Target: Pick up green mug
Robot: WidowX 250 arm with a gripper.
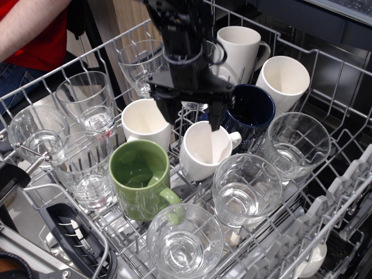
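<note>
The green mug point(140, 179) stands upright in the dishwasher rack point(325, 192), front left of centre, its handle pointing to the front right. My gripper point(192, 119) hangs open and empty above the rack, up and to the right of the green mug, over the gap between two white mugs. Its two black fingers point(167, 112) point down, spread apart. It touches nothing.
A white mug point(146, 121) stands just behind the green one and another white mug point(203, 151) to its right. A dark blue mug point(250, 110) and two more white mugs point(283, 80) sit at the back right. Several clear glasses point(185, 241) crowd the rack. A person in red point(29, 29) is at far left.
</note>
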